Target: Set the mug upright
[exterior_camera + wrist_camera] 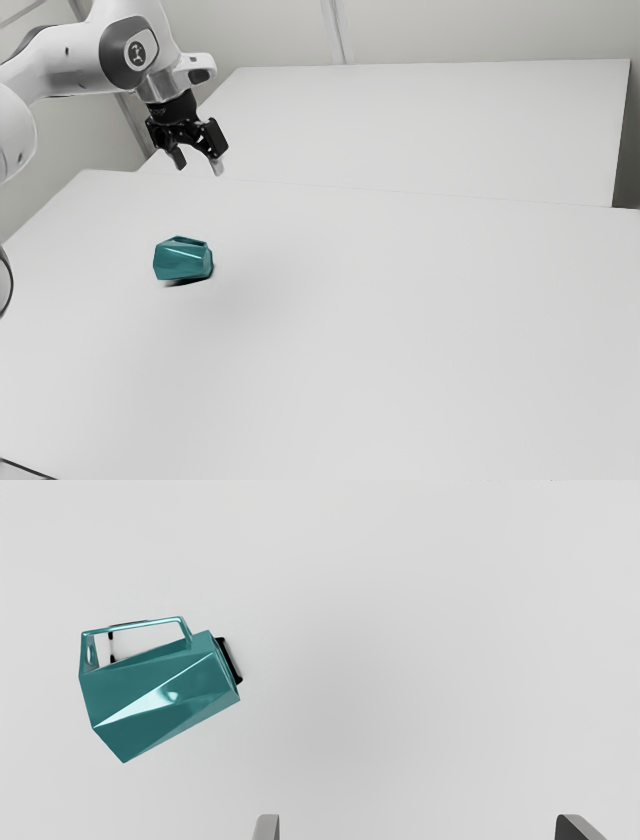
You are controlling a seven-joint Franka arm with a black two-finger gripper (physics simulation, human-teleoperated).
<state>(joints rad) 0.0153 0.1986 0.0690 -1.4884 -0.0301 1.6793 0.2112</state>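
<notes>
Gripper (198,168) right up by wrist cam, fingers spread pretty wide, up in air, pointing down toward table (400,350). White arm (70,60) bends in from exterior view's left. Teal mug (182,260) just lying on its side on smooth pale tabletop, well apart from fingers. Big white slab (450,130) behind, then pale wall (480,30).

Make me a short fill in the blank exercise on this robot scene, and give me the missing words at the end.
The mug is not upright on the table but lies on its ____.
The claw has ____ fingers.
The claw is not shut but ____.
The claw and the mug do not touch: they are ____.

Missing words: side; two; open; apart.
</notes>
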